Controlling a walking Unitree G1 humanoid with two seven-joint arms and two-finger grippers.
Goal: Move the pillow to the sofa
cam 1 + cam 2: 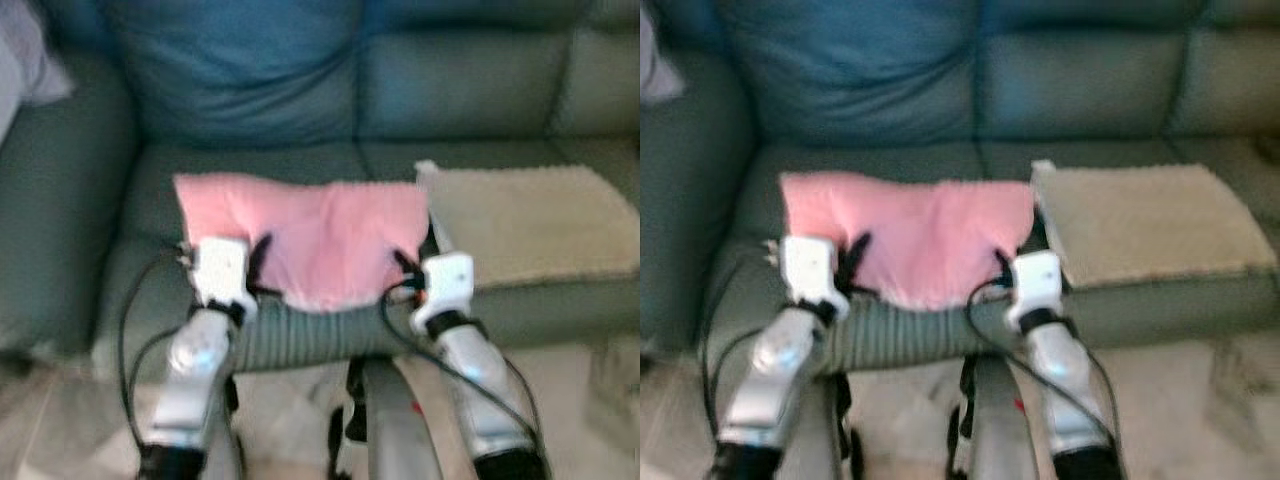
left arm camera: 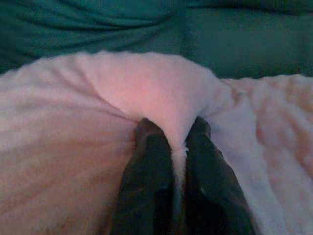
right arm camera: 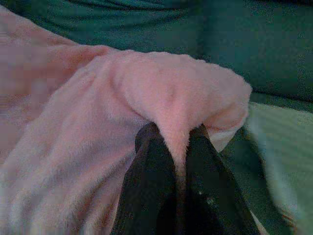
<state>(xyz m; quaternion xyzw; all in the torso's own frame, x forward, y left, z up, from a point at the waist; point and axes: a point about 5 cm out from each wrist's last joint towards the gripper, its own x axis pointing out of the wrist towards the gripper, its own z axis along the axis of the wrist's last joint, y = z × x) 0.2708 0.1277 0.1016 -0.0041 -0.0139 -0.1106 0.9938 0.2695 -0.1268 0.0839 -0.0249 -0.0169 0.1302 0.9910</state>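
A pink fluffy pillow [image 1: 310,235] is held up over the seat of the dark green sofa [image 1: 250,165], reaching its front edge. My left gripper [image 1: 260,262] is shut on the pillow's near left part; in the left wrist view its black fingers [image 2: 151,166] pinch a ridge of pink fabric [image 2: 161,98]. My right gripper [image 1: 405,265] is shut on the pillow's near right part, and the right wrist view shows its fingers [image 3: 156,176] squeezing a fold of the pillow [image 3: 181,93] in the same way.
A beige mat [image 1: 530,220] lies on the sofa seat just right of the pillow. The sofa's back cushions [image 1: 250,70] rise behind, its left arm [image 1: 50,200] at the side. Pale floor [image 1: 300,400] lies below the seat's ribbed front edge [image 1: 300,340].
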